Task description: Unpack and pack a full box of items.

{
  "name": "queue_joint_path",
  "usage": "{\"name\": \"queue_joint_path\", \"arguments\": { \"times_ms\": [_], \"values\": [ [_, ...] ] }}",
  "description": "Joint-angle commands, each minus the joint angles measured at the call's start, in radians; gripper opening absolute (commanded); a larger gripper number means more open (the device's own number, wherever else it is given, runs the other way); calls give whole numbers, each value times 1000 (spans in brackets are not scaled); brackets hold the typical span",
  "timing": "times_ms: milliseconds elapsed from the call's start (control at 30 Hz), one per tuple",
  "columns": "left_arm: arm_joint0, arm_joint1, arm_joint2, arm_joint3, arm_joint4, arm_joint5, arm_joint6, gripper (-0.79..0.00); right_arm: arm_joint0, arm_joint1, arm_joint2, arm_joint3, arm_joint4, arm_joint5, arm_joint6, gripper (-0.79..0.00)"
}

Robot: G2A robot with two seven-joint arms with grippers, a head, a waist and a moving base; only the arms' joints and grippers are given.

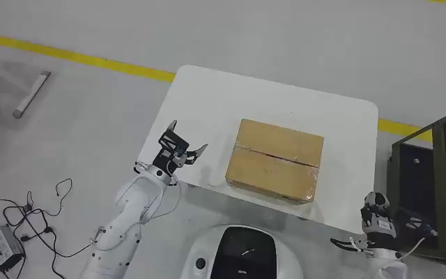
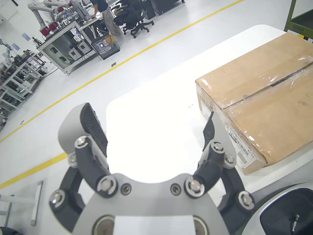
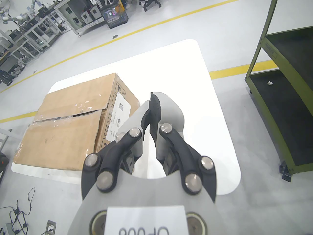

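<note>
A brown rectangular cardboard box (image 1: 275, 160) lies flat on the white table with rounded corners (image 1: 209, 104). It sits right of the table's middle, and its long side runs close along the near edge. The box is shut. Its two top flaps meet in a seam down its length, covered by a strip of clear, wrinkled tape. In the right wrist view part of that seam shows as a dark gap where the flap edges do not quite meet. Each short end face carries white printed labels, and the cardboard is slightly dented at the corners.

The left gripper (image 2: 149, 113) hangs over the table's near left corner with its ribbed black fingers (image 2: 94, 125) spread wide and nothing between them. It points over bare table toward the far edge, with the box off to its right. The right gripper (image 3: 150, 103) is off the table, just beyond the near right corner. Its two pads are pressed together at the tips and pinch nothing.

A green metal shelf cart (image 3: 281, 79) stands on the floor to the right of the table, and a yellow floor line (image 1: 83, 58) runs past the far edge
</note>
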Motion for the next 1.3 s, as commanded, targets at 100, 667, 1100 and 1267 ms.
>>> {"name": "queue_joint_path", "arguments": {
  "times_ms": [100, 667, 1100, 1267],
  "values": [
    [0, 0, 0, 0, 0, 0, 0, 0, 17, -2, -6, 12, 1, 2, 5, -785],
    [0, 0, 0, 0, 0, 0, 0, 0, 194, -18, -169, 248, -107, 41, -6, -785],
    [0, 0, 0, 0, 0, 0, 0, 0, 379, -30, -245, 496, -114, -12, -6, -785],
    [0, 0, 0, 0, 0, 0, 0, 0, 426, -36, -298, 520, -136, -40, 1, -785]
  ]
}}
